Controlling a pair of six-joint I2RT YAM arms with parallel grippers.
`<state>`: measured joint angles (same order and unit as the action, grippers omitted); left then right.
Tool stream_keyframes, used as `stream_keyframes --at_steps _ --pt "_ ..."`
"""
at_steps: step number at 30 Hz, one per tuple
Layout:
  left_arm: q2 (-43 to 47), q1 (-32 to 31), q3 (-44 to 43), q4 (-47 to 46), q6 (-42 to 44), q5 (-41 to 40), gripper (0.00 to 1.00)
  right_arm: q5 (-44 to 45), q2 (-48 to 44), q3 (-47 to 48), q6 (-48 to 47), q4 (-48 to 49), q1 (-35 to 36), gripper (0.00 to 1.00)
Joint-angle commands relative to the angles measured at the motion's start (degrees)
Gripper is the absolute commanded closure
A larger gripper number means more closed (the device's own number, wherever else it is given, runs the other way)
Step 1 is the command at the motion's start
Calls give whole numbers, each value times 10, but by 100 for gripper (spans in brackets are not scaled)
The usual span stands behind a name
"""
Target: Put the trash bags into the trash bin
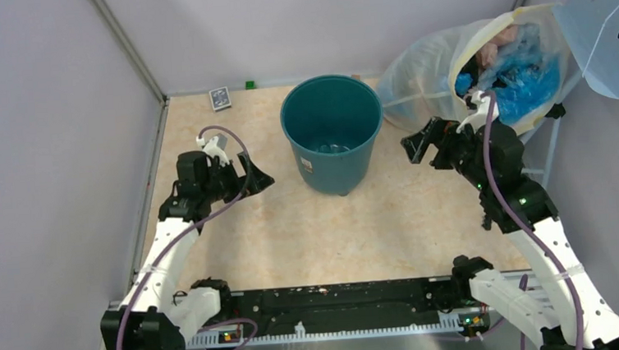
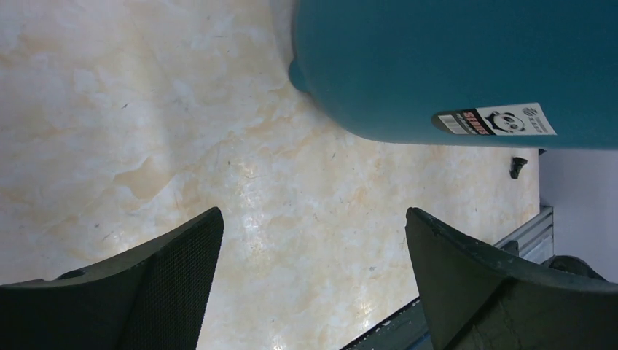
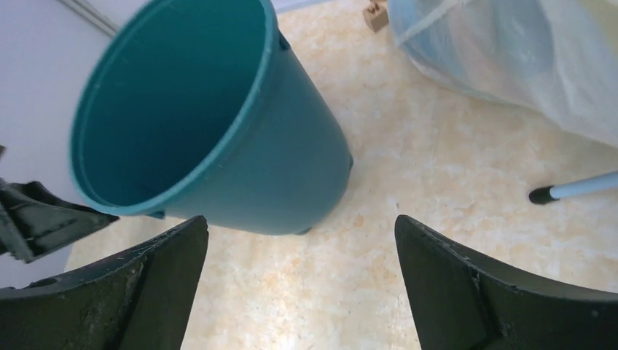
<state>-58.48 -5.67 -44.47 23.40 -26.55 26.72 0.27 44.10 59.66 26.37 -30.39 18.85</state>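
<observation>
We see the trash bin (image 1: 335,169) standing upright on the marbled beige table (image 1: 293,225), towards the back and about midway between the two arms. Its mouth is open to the top camera. Low inside there is a faint pale glint, but we cannot make out what it is. A small white label (image 2: 495,122) with a panda face sits on the bin's wall, on the side facing the left arm.

The left hand (image 1: 255,177) hangs to the left of the bin, near it but not touching, pointing towards its lower wall. In its wrist view we find the two dark fingers (image 2: 182,277) spread wide, with only bare table between them – nothing held.

The right hand (image 1: 419,142) is to the right of the bin, between it and the large translucent whitish sack (image 1: 439,75). The sack slumps in the back right corner, with blue and pink contents showing through. This hand's fingers (image 3: 466,292) are also wide apart and empty – they frame the bin's outer wall and the table below it. The hand is clear of both the bin and the sack.

At the back edge we note a small dark card (image 1: 219,98) and a tiny green block (image 1: 250,85), both well apart from the bin. A pale blue perforated panel (image 1: 608,22) juts in at the upper right, above the sack.
</observation>
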Motion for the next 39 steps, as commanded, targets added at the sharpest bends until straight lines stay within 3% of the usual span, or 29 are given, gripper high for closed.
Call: stream_keyframes --at_steps 1,8,10,13,17,19,24,27,31,36,39 --pt "50 0 40 -104 13 76 1 -16 -1 -30 -6 37 0 3" --pt "75 -1 58 -141 25 123 1 10 66 36 -10 25 0 9" --pt "75 -1 56 -137 33 132 1 11 81 50 -11 34 0 14" --pt "84 0 56 -135 41 135 1 61 115 103 9 19 -6 30" --pt "98 -1 65 -148 38 136 1 -25 184 198 57 -24 -119 45" --pt "101 0 67 -149 37 136 1 -52 203 221 71 -19 -175 47" --pt "106 -1 69 -148 39 135 1 -40 218 229 99 9 -259 55" --pt "105 -1 71 -150 37 137 1 -7 216 207 132 48 -284 65" --pt "101 -1 75 -157 31 148 1 14 215 215 126 77 -285 65" --pt "98 -1 77 -162 28 150 1 -60 190 228 82 109 -285 51" --pt "94 -1 79 -162 27 153 1 -53 164 227 62 114 -285 45"
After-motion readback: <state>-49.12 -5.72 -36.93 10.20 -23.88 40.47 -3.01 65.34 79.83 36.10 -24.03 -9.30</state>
